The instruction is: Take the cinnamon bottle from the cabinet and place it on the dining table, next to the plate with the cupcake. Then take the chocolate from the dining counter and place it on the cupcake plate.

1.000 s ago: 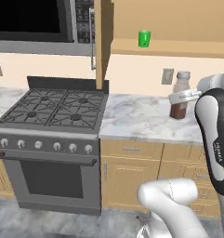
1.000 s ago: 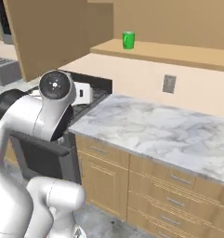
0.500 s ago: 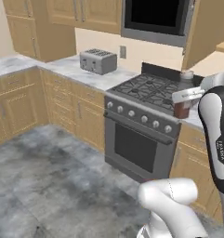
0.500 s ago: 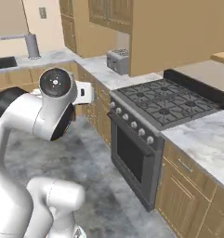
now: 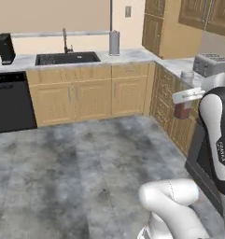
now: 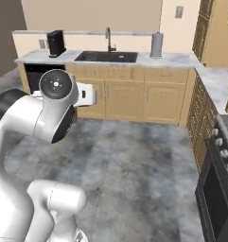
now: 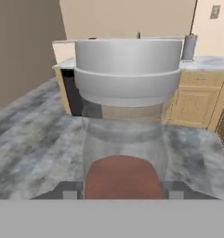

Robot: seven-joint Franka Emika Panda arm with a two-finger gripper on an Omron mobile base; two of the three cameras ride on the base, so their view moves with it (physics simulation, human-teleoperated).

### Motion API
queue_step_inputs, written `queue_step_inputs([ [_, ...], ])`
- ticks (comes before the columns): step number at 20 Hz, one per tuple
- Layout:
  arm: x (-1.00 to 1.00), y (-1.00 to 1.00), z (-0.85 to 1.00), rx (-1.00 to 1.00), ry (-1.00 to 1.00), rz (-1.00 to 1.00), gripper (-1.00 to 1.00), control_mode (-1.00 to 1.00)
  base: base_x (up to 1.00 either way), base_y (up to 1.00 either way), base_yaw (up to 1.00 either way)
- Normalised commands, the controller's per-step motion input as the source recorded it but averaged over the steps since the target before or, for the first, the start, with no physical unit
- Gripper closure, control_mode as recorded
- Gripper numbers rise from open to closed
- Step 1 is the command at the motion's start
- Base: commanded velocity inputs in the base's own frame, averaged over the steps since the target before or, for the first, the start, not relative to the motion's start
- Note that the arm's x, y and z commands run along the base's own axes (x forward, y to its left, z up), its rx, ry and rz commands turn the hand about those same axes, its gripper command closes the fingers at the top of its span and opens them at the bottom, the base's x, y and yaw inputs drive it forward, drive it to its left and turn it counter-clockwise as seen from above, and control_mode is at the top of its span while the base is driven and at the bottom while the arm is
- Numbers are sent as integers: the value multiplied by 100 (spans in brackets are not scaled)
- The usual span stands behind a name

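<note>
The only lettering is a line of small dark print running lengthwise down the white arm point(image 5: 220, 140) in the left base view, reading "FRANKA". Nothing else carries legible text.

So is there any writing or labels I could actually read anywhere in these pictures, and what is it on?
Dark lettering runs down the robot's white forearm in the left base view: it reads "FRANKA".
The cinnamon bottle held in the jaws: no label visible.
The black coffee machine and the grey canister on the counter: no readable marks.
Nothing else carries text.
</note>
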Motion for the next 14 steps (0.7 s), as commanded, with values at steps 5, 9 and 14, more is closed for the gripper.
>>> queue_step_inputs([
  [5, 0, 0, 0, 0, 0, 0, 100, 100, 52, 23, 72],
  [9, 0, 0, 0, 0, 0, 0, 100, 100, 100, 59, 34],
  [14, 0, 0, 0, 0, 0, 0, 100, 100, 100, 88, -1],
])
